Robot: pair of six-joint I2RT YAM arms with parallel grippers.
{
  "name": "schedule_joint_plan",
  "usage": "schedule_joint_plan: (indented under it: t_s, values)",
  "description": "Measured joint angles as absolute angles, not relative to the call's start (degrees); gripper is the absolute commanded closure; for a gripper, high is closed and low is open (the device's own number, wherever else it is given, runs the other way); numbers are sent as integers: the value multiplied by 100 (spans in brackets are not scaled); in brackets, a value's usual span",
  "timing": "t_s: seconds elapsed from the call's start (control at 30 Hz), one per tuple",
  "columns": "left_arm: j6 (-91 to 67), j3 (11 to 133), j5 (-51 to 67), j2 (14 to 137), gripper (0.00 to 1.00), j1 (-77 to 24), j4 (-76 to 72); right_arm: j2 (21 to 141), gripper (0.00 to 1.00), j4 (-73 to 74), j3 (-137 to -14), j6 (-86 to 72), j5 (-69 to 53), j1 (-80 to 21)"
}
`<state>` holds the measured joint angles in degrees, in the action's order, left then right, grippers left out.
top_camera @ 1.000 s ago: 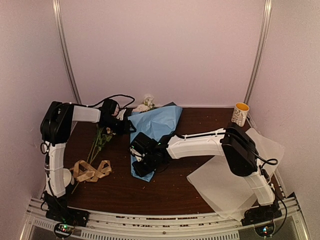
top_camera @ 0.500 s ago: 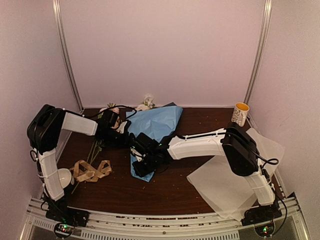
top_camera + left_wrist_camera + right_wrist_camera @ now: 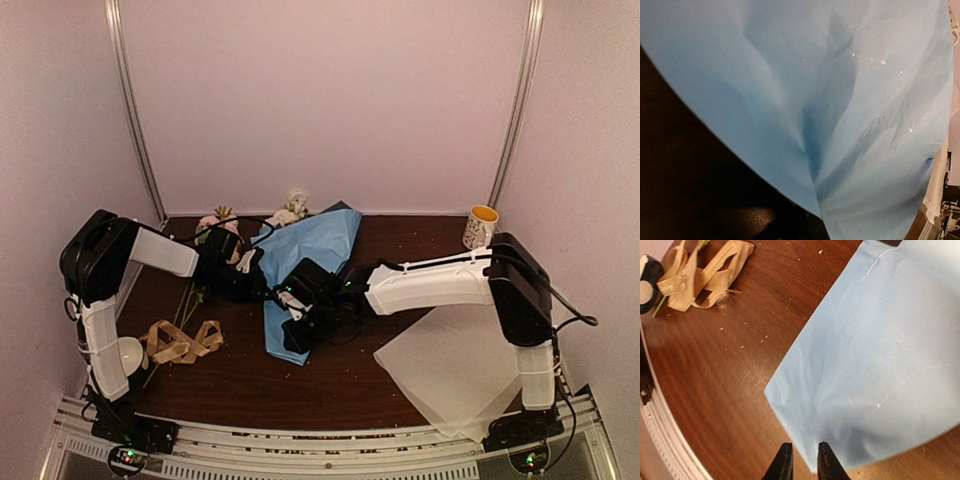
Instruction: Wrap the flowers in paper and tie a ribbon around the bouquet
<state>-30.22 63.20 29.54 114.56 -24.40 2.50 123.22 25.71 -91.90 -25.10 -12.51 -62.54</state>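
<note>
Dark wooden tabletop (image 3: 400, 240) in a pale-walled booth. The paper (image 3: 310, 250) lies rumpled well left of the mug (image 3: 481, 227), with flowers (image 3: 290, 208) at its far end. It looks light, floppy and quick to crease, so I'd pinch an edge, not the middle.

The left gripper (image 3: 255, 285) is clenched at the paper's side away from the mug. It's most likely pinching the paper. The right gripper (image 3: 802, 452) shows a narrow gap at the near corner, grip unclear.

Only the right wrist view shows that corner and the ribbon (image 3: 705, 275) close up. The left wrist view is mostly blue folds.
</note>
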Motion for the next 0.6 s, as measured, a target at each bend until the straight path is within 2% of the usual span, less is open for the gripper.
schedule_joint_plan:
  t_s: [0.1, 0.2, 0.4, 0.47, 0.6]
  values:
    - [-3070, 6215, 3026, 11454, 100, -2484, 47, 11480, 79, 2394, -8493, -2591, -1358, -6128]
    - [-3212, 6018, 3140, 11426, 100, -2624, -285, 10488, 71, 2001, -7649, -2770, -1437, -5778]
    - [-3583, 5544, 3350, 11240, 100, -3159, -744, 9349, 32, 1079, -6020, -3382, -1553, -4663]
    - [-3601, 5507, 3385, 11194, 100, -3269, -681, 9334, 29, 895, -5655, -3544, -1584, -4412]
    - [-3594, 5502, 3457, 11177, 100, -3317, -589, 9550, 30, 742, -5627, -3732, -1719, -4202]
